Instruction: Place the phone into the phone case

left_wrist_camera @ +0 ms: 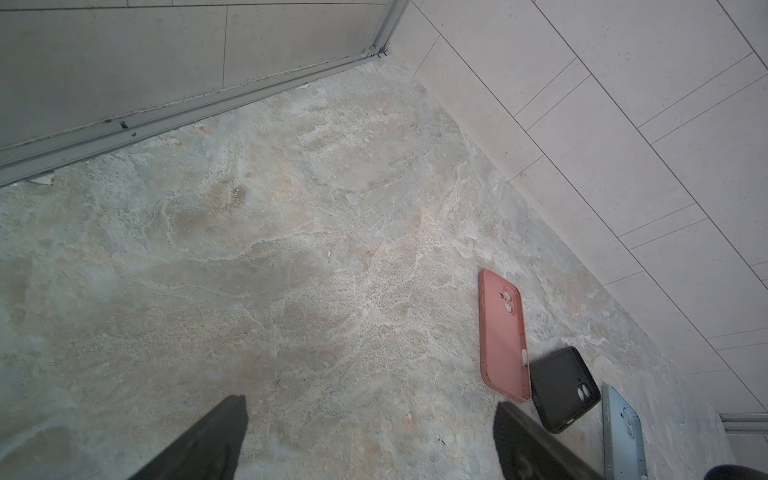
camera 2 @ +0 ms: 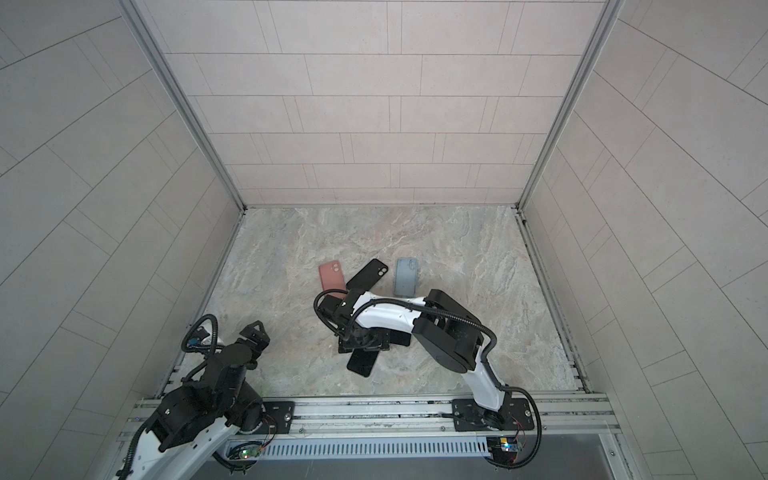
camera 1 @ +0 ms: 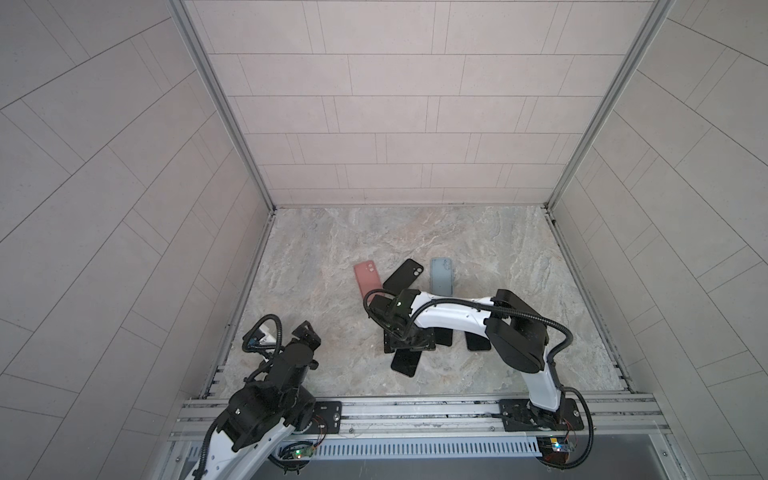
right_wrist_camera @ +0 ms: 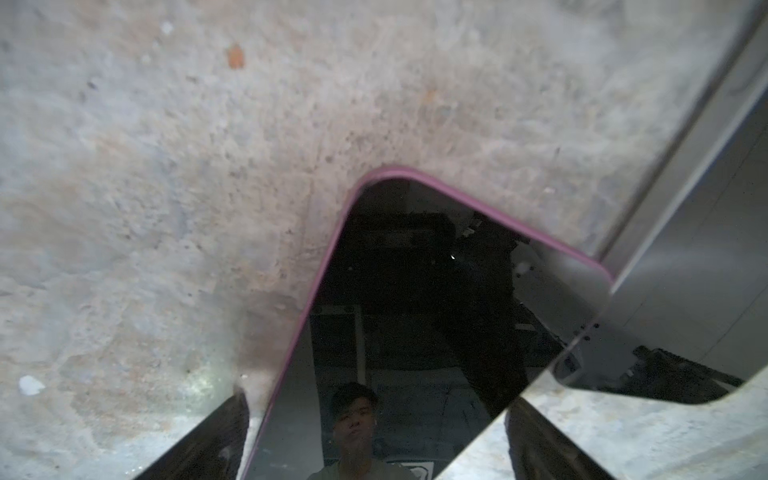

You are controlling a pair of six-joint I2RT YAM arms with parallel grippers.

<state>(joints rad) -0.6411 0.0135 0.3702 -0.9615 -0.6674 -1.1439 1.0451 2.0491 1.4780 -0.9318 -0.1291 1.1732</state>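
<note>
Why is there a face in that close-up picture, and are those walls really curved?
Right wrist view: the glossy black pink-rimmed phone mirrors a person's face in its screen. Both top views: wide-angle distortion bows the straight pale tiled walls.

Marbled stone tabletop (camera 1: 457,249), pale tiled walls (camera 1: 395,104), aluminium front rail (camera 1: 415,409)

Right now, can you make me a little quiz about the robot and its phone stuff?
1. True or false: the left claw holds a phone.
2. Which colour is the case between the pink case and the blue-grey case? A white, B black, C green.
3. Fill in: the right claw stands open over a ___.
Key: 1 false, it is empty. 2 B, the black case. 3 phone.
</note>
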